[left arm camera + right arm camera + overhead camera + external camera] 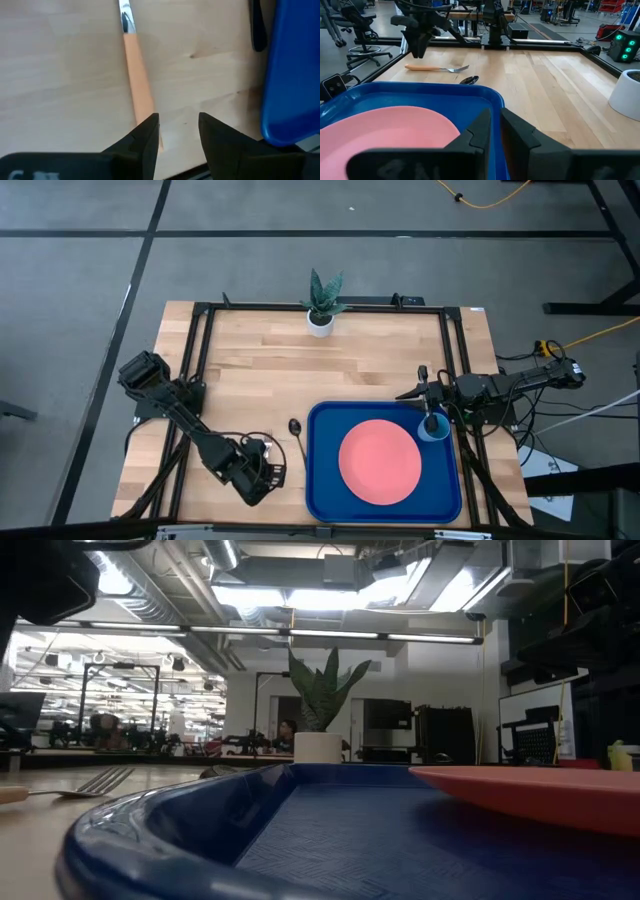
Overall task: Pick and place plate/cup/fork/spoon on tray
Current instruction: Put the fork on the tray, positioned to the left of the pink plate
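left gripper [178, 137] spread above table, nothing held | fork [137, 82] lain flat beside left fingertip, handle end nearest, outside tray [325, 500] | right gripper [432, 418] shut above tray edge, cup [438, 430] unheld inside tray corner

High view straight down; low view level, hard against tray [150, 830] rim; both share plant [322, 305].
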{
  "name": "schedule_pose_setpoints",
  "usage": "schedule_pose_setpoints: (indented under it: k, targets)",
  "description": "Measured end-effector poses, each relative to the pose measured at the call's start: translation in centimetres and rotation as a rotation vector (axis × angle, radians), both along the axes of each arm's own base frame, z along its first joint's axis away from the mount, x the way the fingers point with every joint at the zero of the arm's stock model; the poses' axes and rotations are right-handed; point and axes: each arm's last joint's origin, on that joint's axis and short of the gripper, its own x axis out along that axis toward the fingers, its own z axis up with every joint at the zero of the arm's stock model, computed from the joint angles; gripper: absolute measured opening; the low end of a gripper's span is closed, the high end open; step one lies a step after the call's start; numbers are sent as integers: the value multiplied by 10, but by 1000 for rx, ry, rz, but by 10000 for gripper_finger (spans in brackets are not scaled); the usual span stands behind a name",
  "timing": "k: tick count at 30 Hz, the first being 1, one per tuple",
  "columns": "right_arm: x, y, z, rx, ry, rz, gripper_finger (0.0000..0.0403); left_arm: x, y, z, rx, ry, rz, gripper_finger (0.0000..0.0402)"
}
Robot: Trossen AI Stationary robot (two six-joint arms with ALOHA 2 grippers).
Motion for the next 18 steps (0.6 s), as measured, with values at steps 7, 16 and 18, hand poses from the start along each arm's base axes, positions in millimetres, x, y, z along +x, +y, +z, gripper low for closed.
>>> schedule_pose_setpoints:
  k: [7, 16, 18]
  targets:
    - [0, 0, 0, 0, 0, 0, 45, -7, 13, -5, 68, 131, 55, 133]
    - [0, 0, 0, 0, 0, 0, 45, -1, 26, -11, 187, 126, 78, 133]
    - [0, 0, 0, 0, 0, 0, 45, 3, 26, -18, 203, 129, 76, 133]
